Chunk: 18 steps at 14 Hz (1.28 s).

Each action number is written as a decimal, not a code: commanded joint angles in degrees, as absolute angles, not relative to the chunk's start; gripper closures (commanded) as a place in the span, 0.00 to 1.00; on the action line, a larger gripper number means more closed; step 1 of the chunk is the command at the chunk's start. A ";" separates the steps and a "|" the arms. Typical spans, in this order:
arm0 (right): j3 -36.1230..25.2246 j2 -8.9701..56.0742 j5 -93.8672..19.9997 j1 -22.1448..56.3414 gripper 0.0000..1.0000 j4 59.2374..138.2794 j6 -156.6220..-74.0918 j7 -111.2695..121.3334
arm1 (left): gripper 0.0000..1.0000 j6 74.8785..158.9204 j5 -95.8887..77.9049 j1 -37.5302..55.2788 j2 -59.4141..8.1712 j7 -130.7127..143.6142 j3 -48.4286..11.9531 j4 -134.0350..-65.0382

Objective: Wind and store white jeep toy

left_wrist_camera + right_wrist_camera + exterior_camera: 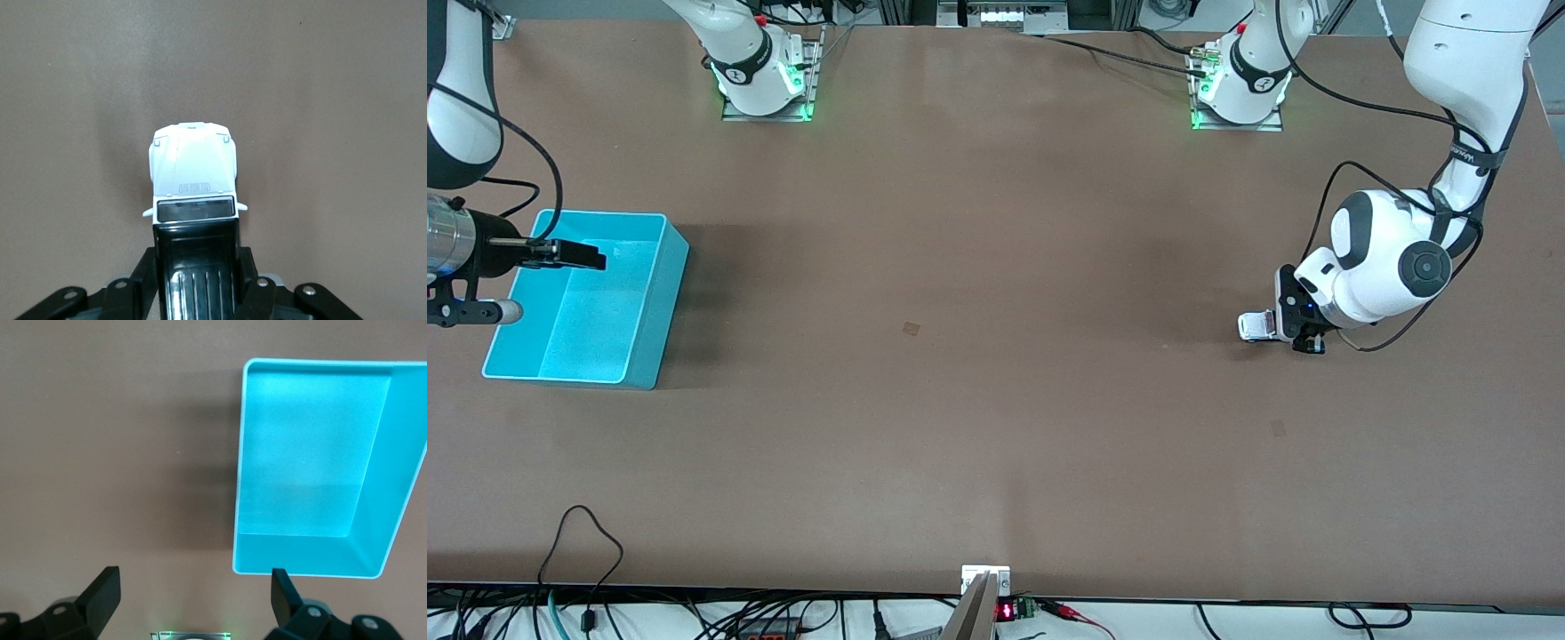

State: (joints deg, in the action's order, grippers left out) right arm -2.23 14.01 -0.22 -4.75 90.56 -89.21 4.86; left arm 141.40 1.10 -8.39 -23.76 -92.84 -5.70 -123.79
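White jeep toy (193,175) on counter (996,356), clamped by left gripper (197,280) | right gripper (193,597) fingers wide apart, empty, over turquoise bin (393,540)

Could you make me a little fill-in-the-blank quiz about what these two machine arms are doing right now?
1. The left end effector is shut on the ____ jeep.
2. The jeep's roof panel is ____.
3. The right end effector hangs open over the turquoise ____.
4. The bin holds ____ toys.

Missing words: white; black; bin; no
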 commanded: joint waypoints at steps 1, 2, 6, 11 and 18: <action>-2.02 14.50 -0.70 -6.33 0.00 90.09 -88.59 5.27 | 0.61 141.59 -0.35 -8.96 -24.35 -95.01 -6.24 -124.28; -2.02 14.68 -0.53 -6.07 0.00 90.09 -88.94 4.75 | 0.63 141.59 -0.35 -8.96 -24.35 -95.01 -6.15 -124.28; -1.93 15.29 0.26 -6.15 0.00 90.09 -89.47 4.83 | 0.69 141.68 -0.26 -9.05 -24.52 -95.10 -6.24 -124.19; -1.93 15.73 1.32 -5.63 0.00 89.91 -91.58 4.48 | 0.76 141.77 0.44 -8.96 -25.22 -95.01 -6.24 -123.66; -1.85 16.96 1.41 -5.10 0.00 89.91 -93.34 4.39 | 0.77 141.77 0.62 -8.96 -25.31 -95.10 -6.24 -123.49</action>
State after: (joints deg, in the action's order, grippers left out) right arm -2.19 16.38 0.40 -5.59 90.56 -93.08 4.93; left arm 141.42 1.10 -8.41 -23.78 -93.13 -5.75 -123.78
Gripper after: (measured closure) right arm 0.000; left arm 0.480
